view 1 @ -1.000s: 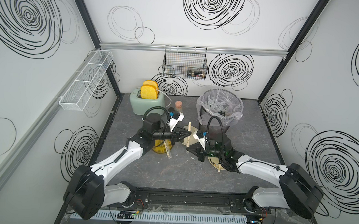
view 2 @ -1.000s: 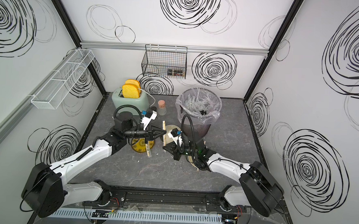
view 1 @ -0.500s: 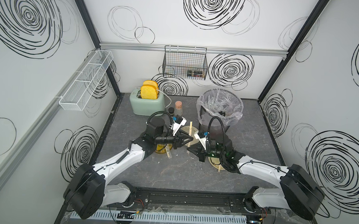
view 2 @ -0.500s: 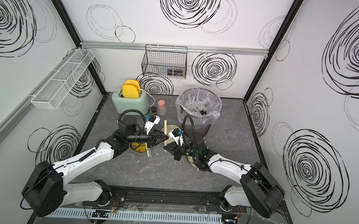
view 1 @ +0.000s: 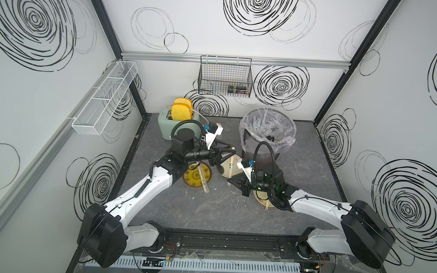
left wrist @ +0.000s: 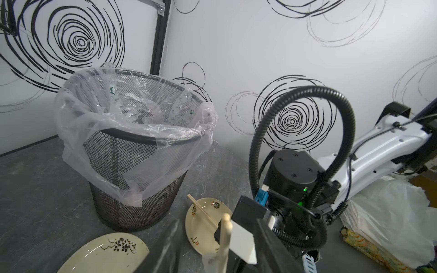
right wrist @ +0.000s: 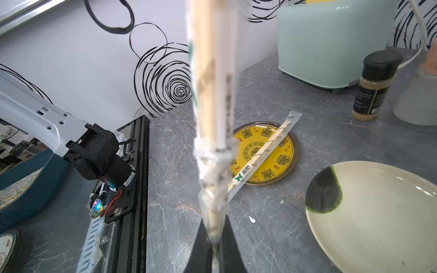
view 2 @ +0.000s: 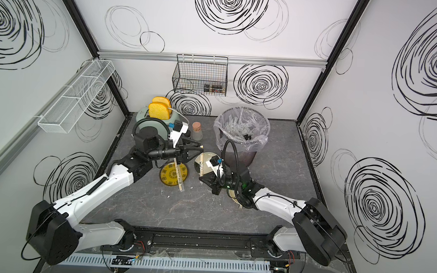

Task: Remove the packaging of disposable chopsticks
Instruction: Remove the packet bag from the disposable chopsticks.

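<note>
At the back on the left sits a mint toaster (view 1: 170, 125) with two yellow slices poking up. The left gripper (view 1: 230, 150) reaches in from that side with its fingers spread apart. In its wrist view the far end of the held chopsticks (left wrist: 224, 234) stands between them, and I cannot tell whether either finger touches it. Just beside that arm, a yellow plate (view 1: 191, 178) carries a second pair of chopsticks (view 1: 202, 177) lying across it, sealed in its clear sleeve (right wrist: 244, 171). Next along is a pale plate (right wrist: 378, 212) with a dark patch. Over it run the held chopsticks, their scrunched sleeve (right wrist: 212, 170) bunched toward the right gripper (right wrist: 214, 241), whose fingers are pressed tight on that end. Beneath the right arm, a third plate (view 1: 260, 199) holds bare chopsticks (left wrist: 202, 210). Behind it stands the mesh bin (view 1: 248, 143) with its liner, and empty sleeves (left wrist: 181, 115) lie inside.
</note>
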